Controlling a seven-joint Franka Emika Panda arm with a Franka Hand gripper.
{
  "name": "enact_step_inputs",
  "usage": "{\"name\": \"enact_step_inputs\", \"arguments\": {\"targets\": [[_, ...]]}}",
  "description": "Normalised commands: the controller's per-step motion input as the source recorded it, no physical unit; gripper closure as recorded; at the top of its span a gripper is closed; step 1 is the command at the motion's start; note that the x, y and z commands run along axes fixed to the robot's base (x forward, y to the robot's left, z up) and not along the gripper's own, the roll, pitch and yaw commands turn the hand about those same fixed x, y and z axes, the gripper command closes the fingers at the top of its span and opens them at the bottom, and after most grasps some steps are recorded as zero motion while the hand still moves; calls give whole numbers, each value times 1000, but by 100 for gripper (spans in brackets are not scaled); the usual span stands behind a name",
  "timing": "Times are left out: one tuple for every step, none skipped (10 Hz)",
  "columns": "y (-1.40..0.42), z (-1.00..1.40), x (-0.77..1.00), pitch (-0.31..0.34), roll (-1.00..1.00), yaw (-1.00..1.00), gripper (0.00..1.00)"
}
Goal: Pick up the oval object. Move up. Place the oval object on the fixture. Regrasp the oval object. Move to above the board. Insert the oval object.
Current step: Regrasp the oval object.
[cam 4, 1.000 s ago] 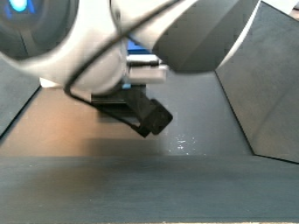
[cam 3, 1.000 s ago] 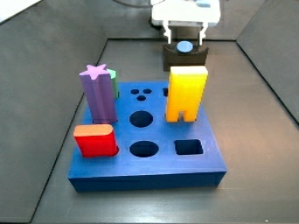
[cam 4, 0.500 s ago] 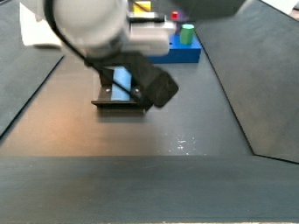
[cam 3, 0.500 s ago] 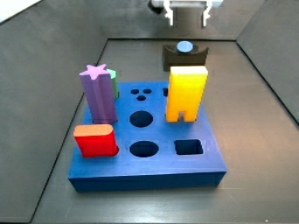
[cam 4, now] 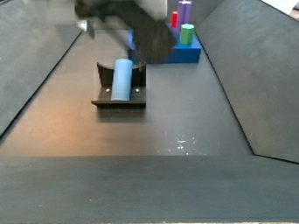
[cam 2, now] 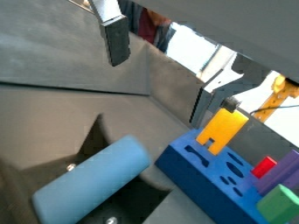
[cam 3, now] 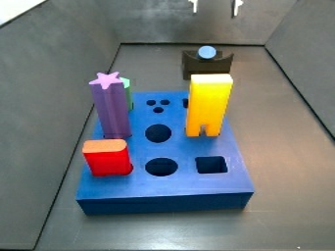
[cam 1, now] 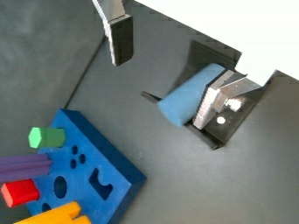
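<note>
The grey-blue oval object [cam 3: 207, 53] lies in the notch of the dark fixture [cam 3: 207, 67], behind the blue board [cam 3: 164, 181]. It shows as a blue peg [cam 4: 121, 77] across the fixture [cam 4: 118, 103], apart from the gripper. My gripper [cam 3: 216, 5] hangs high above it at the picture's top edge, open, with nothing between its fingers. In both wrist views the gripper [cam 1: 163, 68] [cam 2: 159, 70] stands open over the oval object [cam 1: 184, 96] [cam 2: 91, 179] and the fixture [cam 1: 222, 131].
On the board stand a purple star-topped peg [cam 3: 112, 103], a yellow arch block [cam 3: 210, 103], a red block [cam 3: 106, 157] and a green peg [cam 4: 186, 33]. Several holes in the board show open. Dark sloping walls close in the floor on both sides.
The gripper has risen straight up, nearly out of a side view. The oval object stays on the fixture.
</note>
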Motion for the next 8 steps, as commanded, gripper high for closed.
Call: {"name": "enact_step_inputs", "arguments": {"targets": [[-869, 655, -122, 41, 1000, 7, 0], [-714, 443, -92, 38, 1000, 6, 0], [-480, 147, -62, 35, 1000, 6, 0], [-362, 52, -43, 33, 1000, 6, 0], [-101, 42, -34, 30, 1000, 6, 0], [-31, 53, -42, 29, 1000, 6, 0], [-38, 16, -36, 21, 1000, 6, 0], [-36, 10, -38, 18, 1000, 7, 0]]}}
